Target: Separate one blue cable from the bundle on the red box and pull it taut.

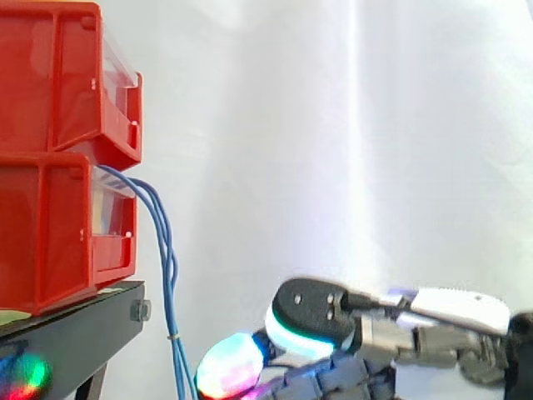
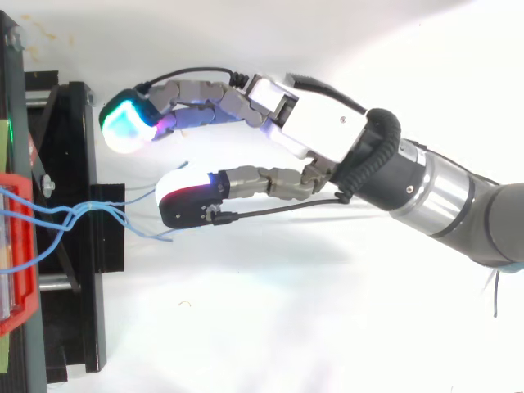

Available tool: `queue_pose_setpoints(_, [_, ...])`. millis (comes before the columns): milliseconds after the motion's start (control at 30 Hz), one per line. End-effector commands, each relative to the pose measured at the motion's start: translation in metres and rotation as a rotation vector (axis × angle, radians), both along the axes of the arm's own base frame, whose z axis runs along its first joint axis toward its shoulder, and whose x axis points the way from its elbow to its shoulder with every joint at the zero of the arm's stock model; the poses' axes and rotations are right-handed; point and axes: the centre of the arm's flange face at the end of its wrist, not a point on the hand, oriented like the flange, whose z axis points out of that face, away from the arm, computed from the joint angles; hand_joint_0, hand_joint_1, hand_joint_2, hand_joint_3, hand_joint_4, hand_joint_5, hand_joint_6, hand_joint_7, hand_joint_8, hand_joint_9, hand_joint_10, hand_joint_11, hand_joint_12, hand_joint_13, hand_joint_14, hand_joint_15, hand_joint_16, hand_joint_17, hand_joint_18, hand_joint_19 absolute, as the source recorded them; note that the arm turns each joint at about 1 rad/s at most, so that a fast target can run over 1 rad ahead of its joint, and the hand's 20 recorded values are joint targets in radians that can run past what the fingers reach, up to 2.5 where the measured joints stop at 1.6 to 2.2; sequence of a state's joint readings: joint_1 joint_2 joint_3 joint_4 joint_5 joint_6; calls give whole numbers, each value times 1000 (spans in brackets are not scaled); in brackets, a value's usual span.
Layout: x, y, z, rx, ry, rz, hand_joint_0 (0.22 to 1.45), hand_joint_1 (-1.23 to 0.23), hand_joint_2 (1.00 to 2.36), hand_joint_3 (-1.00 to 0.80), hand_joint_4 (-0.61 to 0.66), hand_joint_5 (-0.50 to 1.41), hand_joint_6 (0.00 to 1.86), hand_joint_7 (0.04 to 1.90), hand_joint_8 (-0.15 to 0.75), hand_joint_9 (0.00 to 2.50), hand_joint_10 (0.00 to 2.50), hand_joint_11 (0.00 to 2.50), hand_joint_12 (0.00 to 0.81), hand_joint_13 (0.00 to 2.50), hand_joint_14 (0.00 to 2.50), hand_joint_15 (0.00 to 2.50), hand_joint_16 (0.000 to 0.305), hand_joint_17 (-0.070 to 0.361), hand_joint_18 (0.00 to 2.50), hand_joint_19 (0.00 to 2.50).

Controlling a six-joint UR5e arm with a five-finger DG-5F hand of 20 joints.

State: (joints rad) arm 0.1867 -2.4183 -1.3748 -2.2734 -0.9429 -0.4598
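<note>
blue cables (image 1: 164, 250) exit the front of the lower red bin (image 1: 50, 233) and drop past its front face. Their lower ends are cut off at the bottom edge of the side view, and their start is hidden behind the bin's clear front panel.

From above, the cables (image 2: 70, 214) leave the bin front, cross each other over the black stand (image 1: 75, 329) and fan into thin strands; I can't count them reliably. A small pale tie (image 1: 173, 337) wraps the bundle well below the bin. All strands hang slack and curved, close together.

The hand (image 2: 319, 123) is out in front of the bin and lower than it, fingers spread wide and gently bent, gripping nothing. The nearest glowing pad (image 1: 229, 367) sits just beside the hanging bundle. Can't tell if it touches: in the top view a pad (image 2: 188, 201) overlaps the strand ends. The underside of the hand is cropped in the side view.

There's open room in front of the bin and above the hand, backed by the white curtain (image 1: 333, 125). The upper red bin (image 1: 50, 75) is stacked directly on the lower one.
</note>
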Motion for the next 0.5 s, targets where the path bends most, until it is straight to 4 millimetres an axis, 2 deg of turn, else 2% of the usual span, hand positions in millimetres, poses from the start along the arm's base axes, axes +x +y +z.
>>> queue_pose_setpoints(0, [13,6,-33,20,2,29,551,-579,1001,-489,201,-197,502,730,333,619,8,370,362,431,7,278,50,112,515,610])
queue_pose_setpoints(100, [30,12,-38,73,-33,76,552,-578,1000,-489,202,-197,502,730,334,626,9,374,362,439,7,279,50,112,519,609])
queue_pose_setpoints(167, [36,16,-31,65,-8,112,552,-576,1001,-488,202,-196,502,731,335,630,9,374,362,452,7,286,50,112,531,615])
queue_pose_setpoints(467, [43,16,-24,20,-13,105,555,-569,1001,-486,205,-195,502,728,336,644,9,375,366,488,8,299,49,111,556,619])
